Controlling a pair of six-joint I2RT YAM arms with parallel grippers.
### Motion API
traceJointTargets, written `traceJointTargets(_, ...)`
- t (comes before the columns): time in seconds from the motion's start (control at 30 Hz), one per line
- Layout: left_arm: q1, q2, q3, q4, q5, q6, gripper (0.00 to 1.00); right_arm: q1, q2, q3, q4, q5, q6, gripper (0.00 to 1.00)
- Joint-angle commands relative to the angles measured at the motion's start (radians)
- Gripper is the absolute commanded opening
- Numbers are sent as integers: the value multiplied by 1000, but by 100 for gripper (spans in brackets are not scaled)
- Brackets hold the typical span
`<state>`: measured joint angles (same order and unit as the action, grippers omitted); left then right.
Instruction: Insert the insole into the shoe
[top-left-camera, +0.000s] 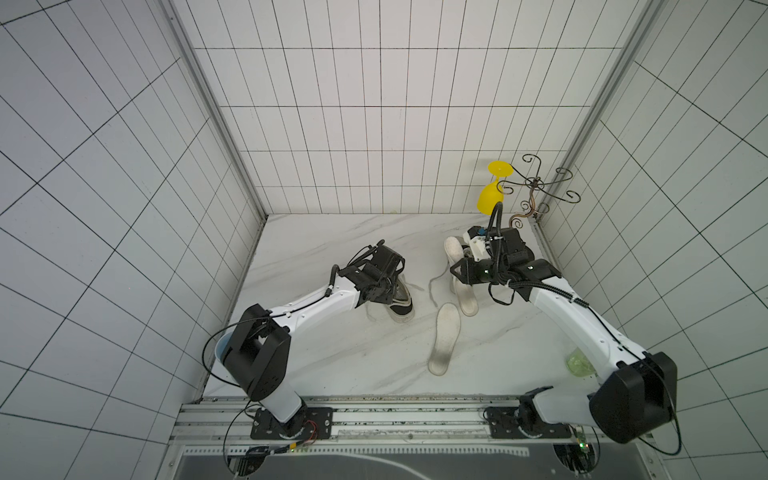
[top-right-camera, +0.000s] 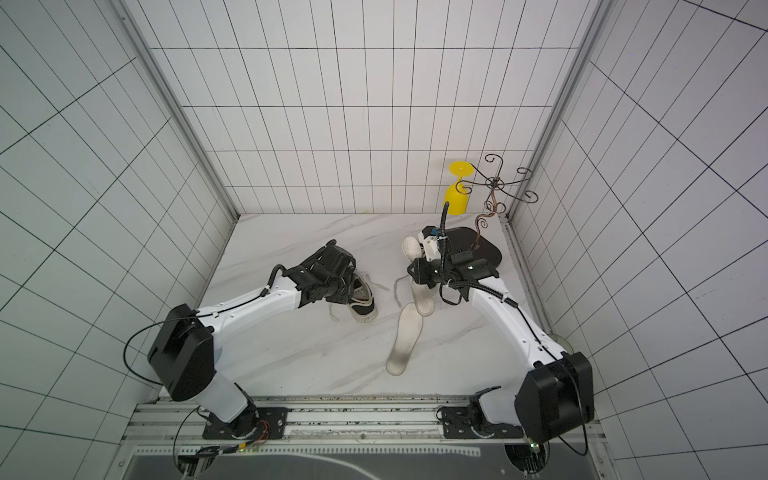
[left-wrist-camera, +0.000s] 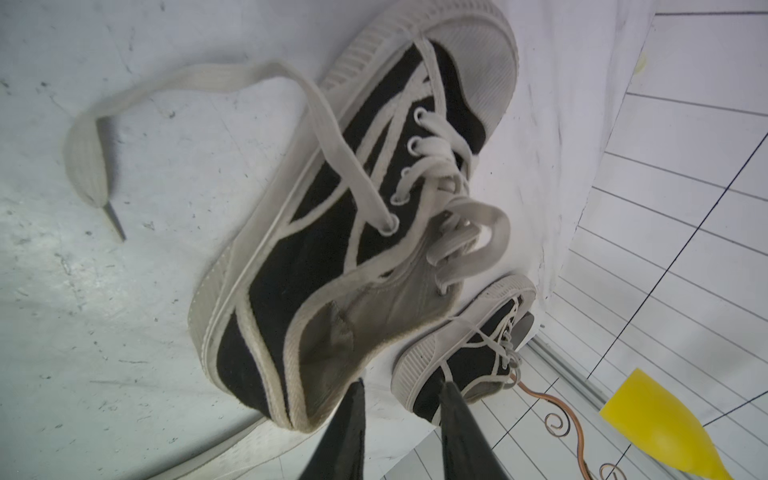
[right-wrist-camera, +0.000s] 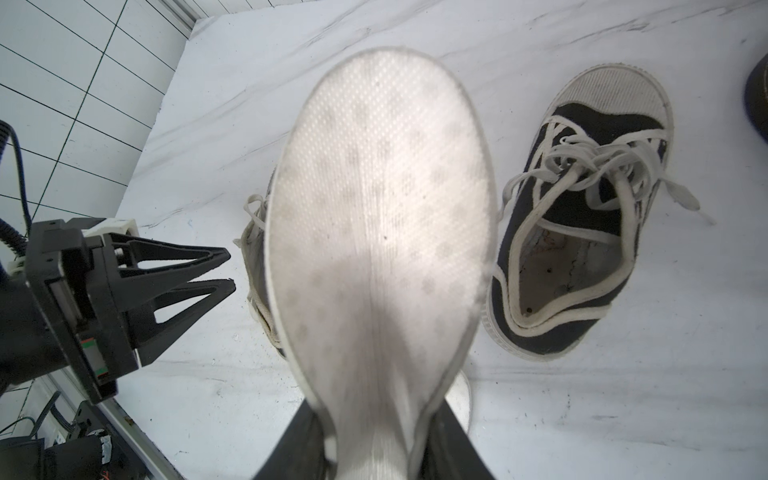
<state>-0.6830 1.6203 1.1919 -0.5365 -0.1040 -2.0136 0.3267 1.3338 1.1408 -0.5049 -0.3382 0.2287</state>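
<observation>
The right gripper (right-wrist-camera: 376, 432) has its jaws clamped on the narrow middle of the insole (right-wrist-camera: 382, 199). The broad forefoot juts out free above the counter (top-left-camera: 332, 365). The shoe (left-wrist-camera: 332, 232) sits on the counter, partly hidden beneath the insole in the right wrist view. The left gripper (left-wrist-camera: 403, 384) hangs at the shoe's heel collar with its jaws slightly apart and nothing between them. A second shoe (right-wrist-camera: 602, 120) stands past the shoe on the side away from the left arm. A spare insole (top-left-camera: 444, 338) lies flat near the shoe, toward the robot's base.

The insole looks thin, light and floppy, with a dimpled face that should not slip much in the jaws. Held near the middle, it will likely sag, and it may buckle if pushed straight in. The middle hold suits leading with the toe at a slant into the opening. The shoe looks like soft canvas with loose laces, so the collar may fold and the shoe may skid. Pinching the heel collar rim with the left jaws would steady it.
</observation>
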Motion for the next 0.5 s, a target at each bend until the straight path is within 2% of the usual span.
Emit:
traceJointTargets(0.0,15,25,17,7,-31,-61,31,-12,-20,-45,-1,6,18,35)
traceJointTargets(0.47,5,129,39,51,7,-77,31,-12,-16,-38,3,4,11,36)
